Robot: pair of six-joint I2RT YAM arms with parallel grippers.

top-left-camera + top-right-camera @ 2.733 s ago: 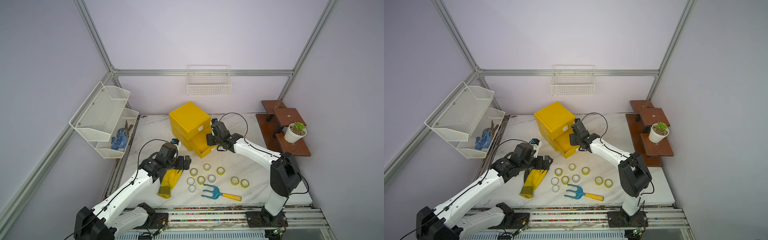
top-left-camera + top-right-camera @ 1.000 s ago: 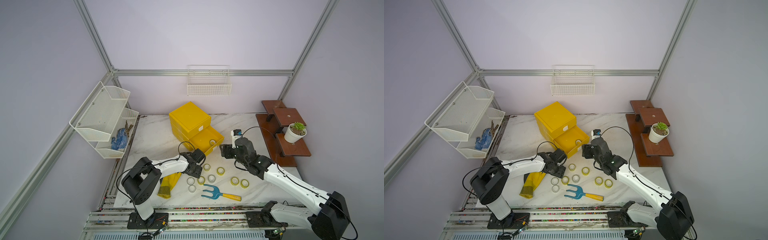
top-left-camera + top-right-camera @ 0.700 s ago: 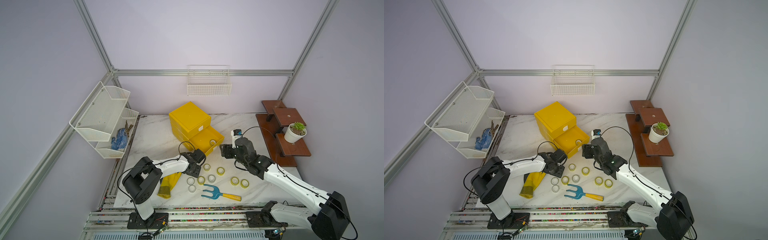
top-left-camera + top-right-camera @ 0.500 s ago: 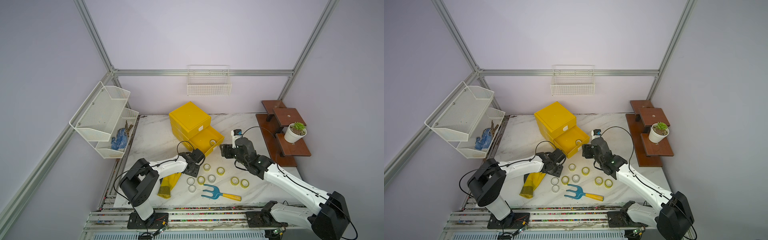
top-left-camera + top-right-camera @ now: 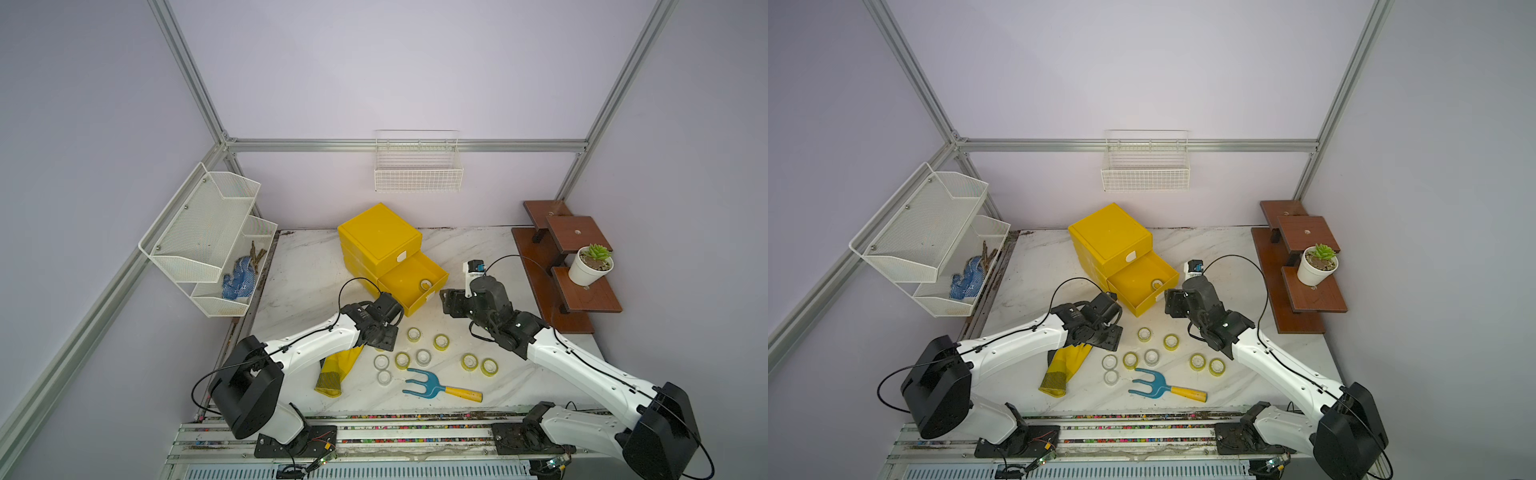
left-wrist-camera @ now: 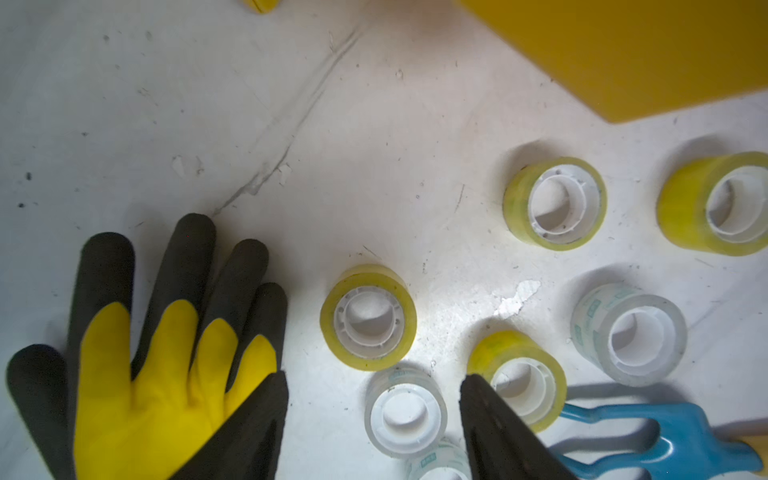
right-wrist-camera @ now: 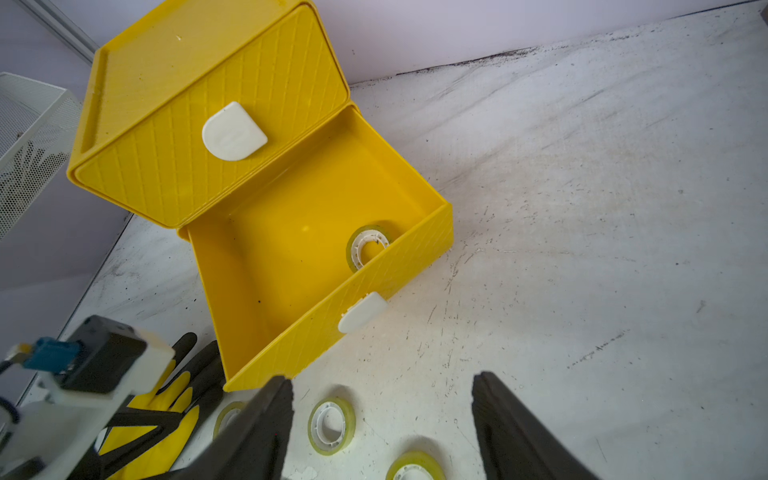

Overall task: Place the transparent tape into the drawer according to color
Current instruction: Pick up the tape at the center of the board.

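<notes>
This is a robotics test cell, a staged lab bench rather than a lived-in room. A yellow plastic drawer cabinet [image 5: 376, 237] sits on a white marble-patterned tabletop [image 5: 307, 266], boxed in by bare aluminium frame bars [image 5: 316, 145] and plain pale lilac wall panels [image 5: 395, 70]. In front of the cabinet, a white-and-black left robot arm [image 5: 307, 345] and its right twin [image 5: 582, 370] are bolted to a metal rail [image 5: 415, 432] with exposed wiring. Behind the cabinet a white wire basket [image 5: 417, 174] hangs on the wall.

Flat on the bench [image 5: 299, 282], white cores up: several yellow-tinted tape rolls [image 5: 441, 342] and three clear rolls [image 5: 423, 356], loosely clustered. Inside the open yellow drawer [image 5: 405, 277], by its front wall: one yellow roll [image 5: 425, 284].
</notes>
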